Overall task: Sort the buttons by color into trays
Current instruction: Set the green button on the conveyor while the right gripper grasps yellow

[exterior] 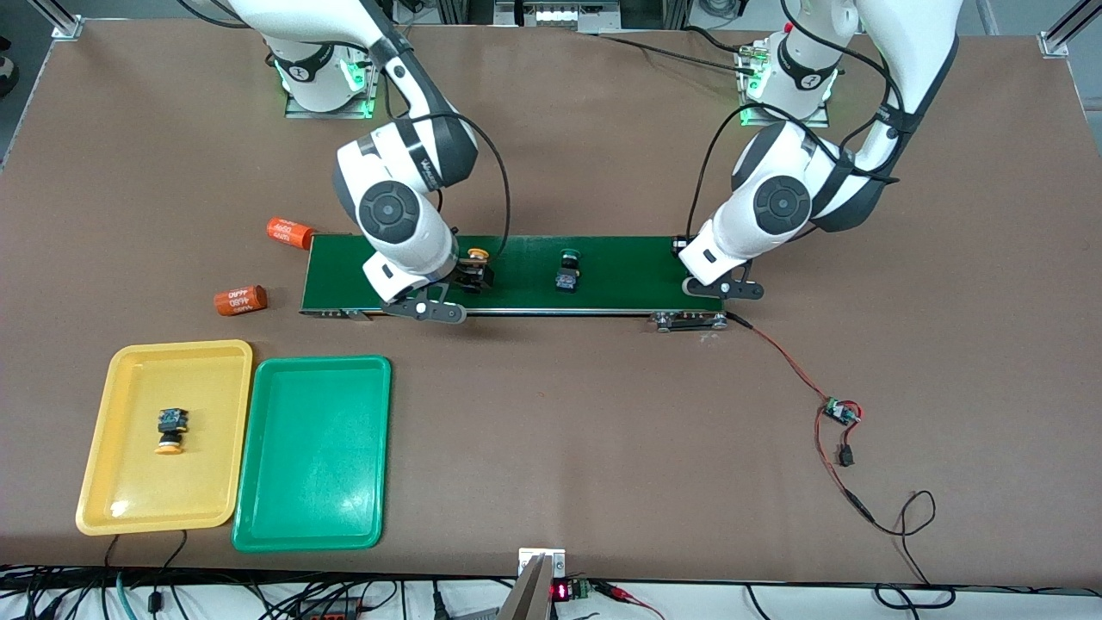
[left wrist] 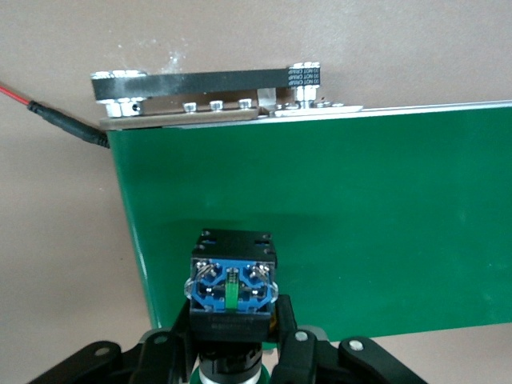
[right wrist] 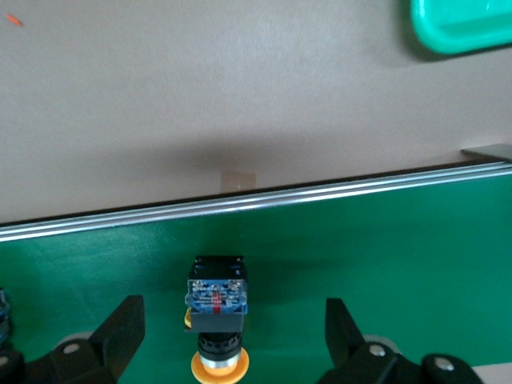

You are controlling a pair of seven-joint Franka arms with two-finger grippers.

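Note:
My left gripper (left wrist: 232,340) is shut on a green-capped button (left wrist: 232,284) over the end of the dark-green belt (left wrist: 360,224) nearest the left arm. In the front view that gripper (exterior: 704,280) is under the wrist and the held button is hidden. My right gripper (right wrist: 232,308) is open, its fingers (right wrist: 120,328) either side of a yellow-capped button (right wrist: 218,300) lying on the belt and apart from it. That button (exterior: 476,265) is beside the right gripper (exterior: 461,288). Another green-capped button (exterior: 567,271) lies mid-belt. A yellow-capped button (exterior: 170,428) lies in the yellow tray (exterior: 129,499). Beside it, the green tray (exterior: 314,456) holds nothing.
Two orange cylinders (exterior: 288,232) (exterior: 241,300) lie on the table off the belt's end nearest the right arm. A red-and-black cable with a small board (exterior: 839,412) runs from the belt's other end toward the front camera. The belt's metal end bracket (left wrist: 208,88) shows in the left wrist view.

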